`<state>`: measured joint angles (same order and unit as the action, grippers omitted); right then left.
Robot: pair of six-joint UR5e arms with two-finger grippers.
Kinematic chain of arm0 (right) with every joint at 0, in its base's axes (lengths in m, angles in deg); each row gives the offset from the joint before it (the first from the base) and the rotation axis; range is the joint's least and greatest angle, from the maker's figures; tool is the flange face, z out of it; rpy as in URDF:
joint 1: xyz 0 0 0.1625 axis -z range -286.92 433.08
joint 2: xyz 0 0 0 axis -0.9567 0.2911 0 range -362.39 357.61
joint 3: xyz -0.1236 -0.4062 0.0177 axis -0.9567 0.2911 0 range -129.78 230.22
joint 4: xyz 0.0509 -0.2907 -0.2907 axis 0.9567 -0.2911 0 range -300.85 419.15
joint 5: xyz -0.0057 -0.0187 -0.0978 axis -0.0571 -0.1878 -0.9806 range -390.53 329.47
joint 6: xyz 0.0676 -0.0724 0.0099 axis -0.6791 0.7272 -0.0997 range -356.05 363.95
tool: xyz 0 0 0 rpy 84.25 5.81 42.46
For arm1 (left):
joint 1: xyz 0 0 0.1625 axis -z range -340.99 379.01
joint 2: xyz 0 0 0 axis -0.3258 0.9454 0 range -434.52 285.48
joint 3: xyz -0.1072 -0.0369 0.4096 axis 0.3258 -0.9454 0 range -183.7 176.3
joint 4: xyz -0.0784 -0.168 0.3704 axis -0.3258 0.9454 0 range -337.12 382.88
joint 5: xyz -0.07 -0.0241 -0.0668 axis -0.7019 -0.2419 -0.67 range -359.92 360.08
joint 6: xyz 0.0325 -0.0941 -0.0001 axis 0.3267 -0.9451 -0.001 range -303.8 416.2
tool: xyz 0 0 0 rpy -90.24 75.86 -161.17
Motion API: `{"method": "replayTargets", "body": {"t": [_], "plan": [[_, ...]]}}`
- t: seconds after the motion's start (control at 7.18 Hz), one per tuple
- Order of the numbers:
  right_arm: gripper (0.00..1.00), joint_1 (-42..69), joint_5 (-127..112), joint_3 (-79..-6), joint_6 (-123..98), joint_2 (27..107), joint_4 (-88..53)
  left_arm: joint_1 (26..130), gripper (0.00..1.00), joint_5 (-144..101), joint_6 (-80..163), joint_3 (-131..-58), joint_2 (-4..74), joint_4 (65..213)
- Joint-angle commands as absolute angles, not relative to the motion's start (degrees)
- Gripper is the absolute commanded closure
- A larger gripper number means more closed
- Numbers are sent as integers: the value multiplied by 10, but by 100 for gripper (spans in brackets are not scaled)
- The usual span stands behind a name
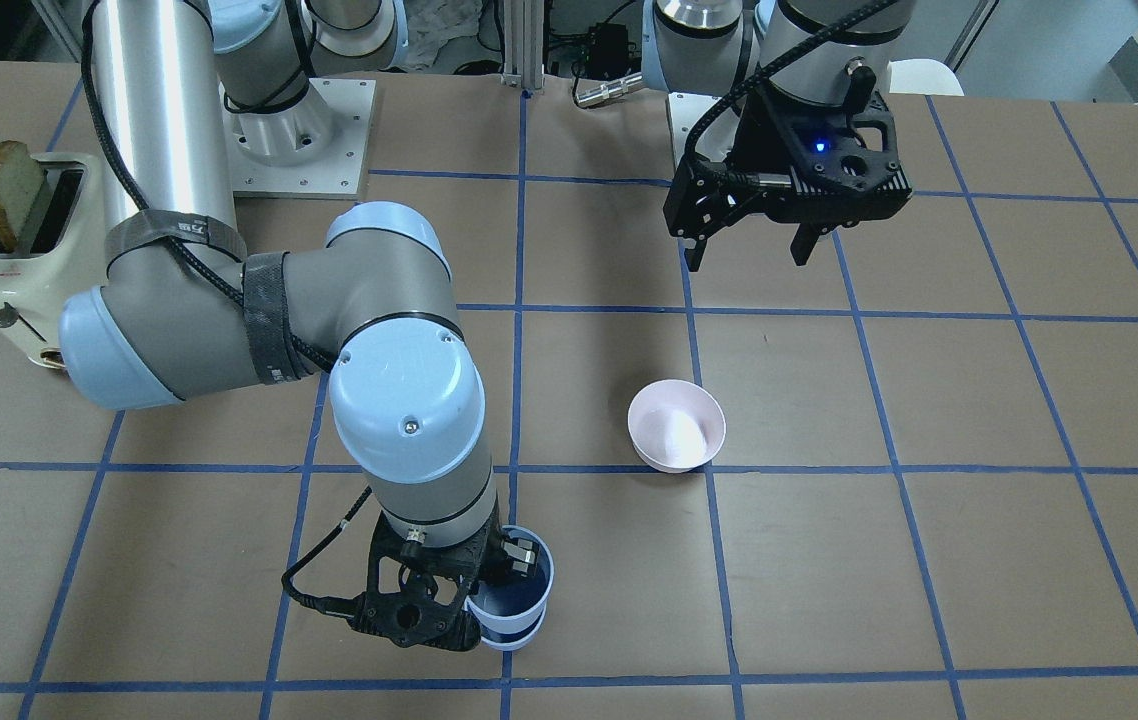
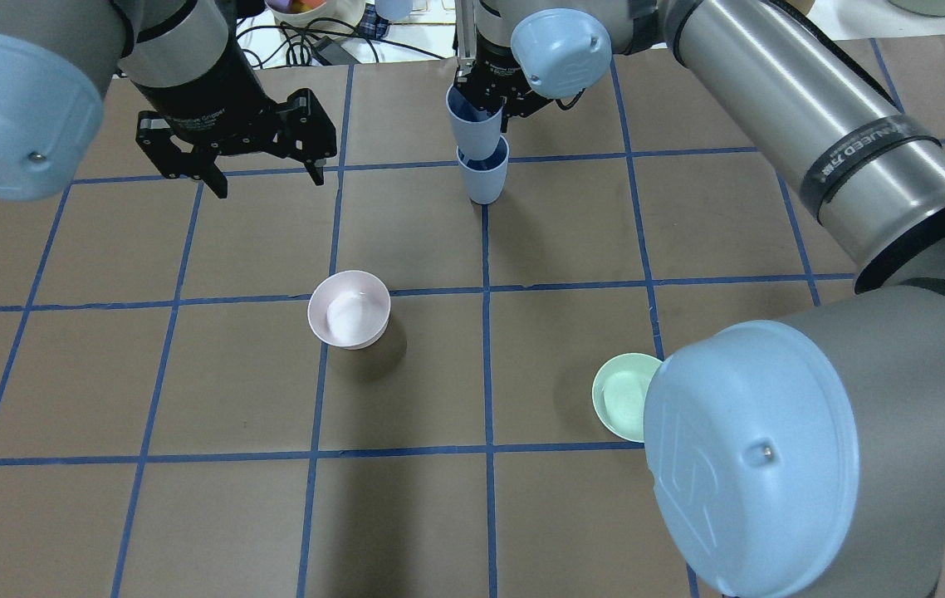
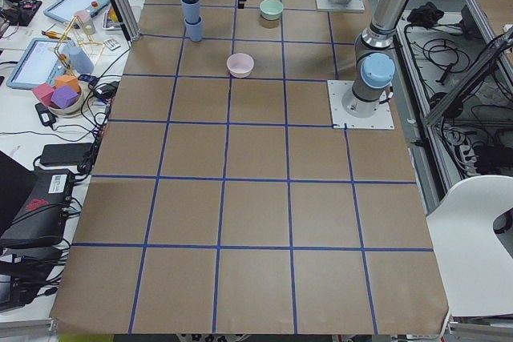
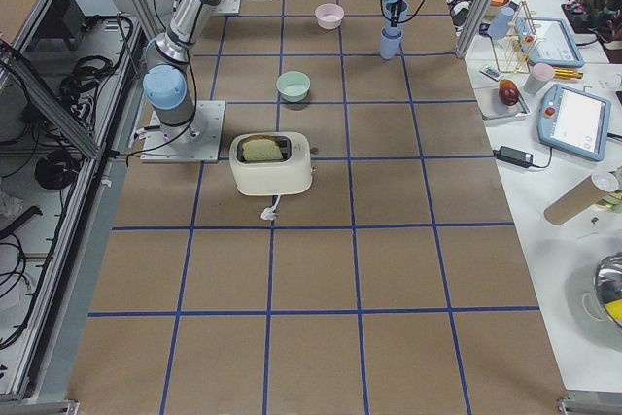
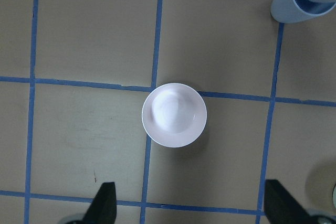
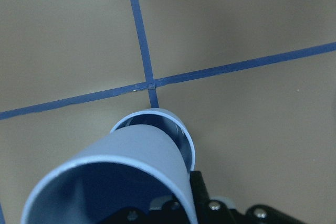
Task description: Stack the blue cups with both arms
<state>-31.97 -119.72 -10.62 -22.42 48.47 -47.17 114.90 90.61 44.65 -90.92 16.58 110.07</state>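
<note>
Two pale blue cups sit at the table's far side from the robot. The lower blue cup (image 2: 487,181) stands upright on the table. The upper blue cup (image 2: 472,124) has its base inside the lower one's mouth and leans slightly. My right gripper (image 2: 485,93) is shut on the upper cup's rim; the pair also shows in the front view (image 1: 512,598). In the right wrist view the upper cup (image 6: 126,171) hides most of the lower cup (image 6: 181,132). My left gripper (image 2: 269,184) is open and empty, hovering above the table away from the cups.
A pale pink bowl (image 2: 349,309) stands mid-table, directly under the left wrist camera (image 5: 174,114). A mint-green bowl (image 2: 624,394) sits under my right arm. A cream toaster (image 1: 19,255) with a bread slice stands on my right side.
</note>
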Motion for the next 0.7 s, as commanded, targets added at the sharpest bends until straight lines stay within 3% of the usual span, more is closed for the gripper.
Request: {"method": "replayTargets", "body": {"t": [0.0,0.14,0.28,0.42,0.56], "plan": [[100,-320,-1203,-109,-224,484,-470,1148,0,906,461,-910,166,1101],[87,-320,-1203,-108,-225,484,-471,1139,0,905,517,-910,166,1102],[14,-320,-1201,-108,-222,481,-474,1136,0,905,524,-910,164,1104],[0,-320,-1202,-108,-224,481,-475,1136,0,905,522,-910,164,1105],[0,-320,-1201,-107,-225,481,-475,1136,0,905,522,-910,164,1106]]}}
